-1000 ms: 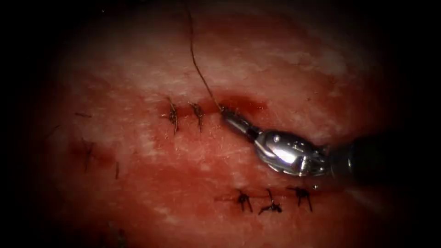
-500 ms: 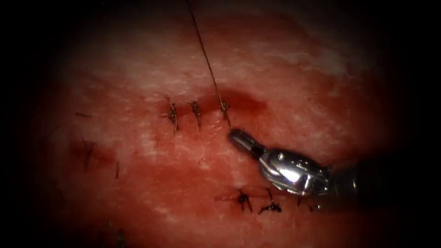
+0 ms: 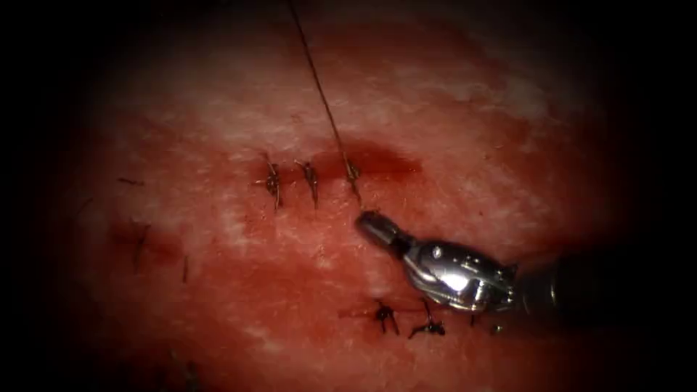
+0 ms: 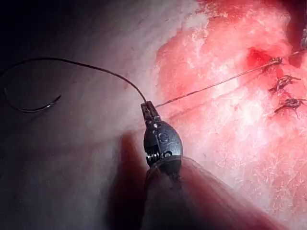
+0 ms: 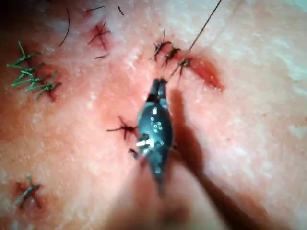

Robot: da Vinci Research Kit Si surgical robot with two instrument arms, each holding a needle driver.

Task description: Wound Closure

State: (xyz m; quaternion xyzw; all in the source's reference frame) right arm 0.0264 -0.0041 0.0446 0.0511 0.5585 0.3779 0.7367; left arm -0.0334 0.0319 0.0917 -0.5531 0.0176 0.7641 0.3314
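The short end of the thread (image 3: 353, 190) is being gripped just below the knot (image 3: 351, 170) by the right gripper (image 3: 365, 220), its jaws clenched on the strand beside the open stretch of the cut (image 3: 381, 161). The long strand is being held taut by the left gripper (image 4: 147, 108), clamped on the thread off the tissue (image 3: 465, 145). The needle (image 4: 31, 106) is being left free, lying outside the tissue at the thread's far end, held by neither tool. Two finished stitches (image 3: 292, 181) are sitting left of the knot.
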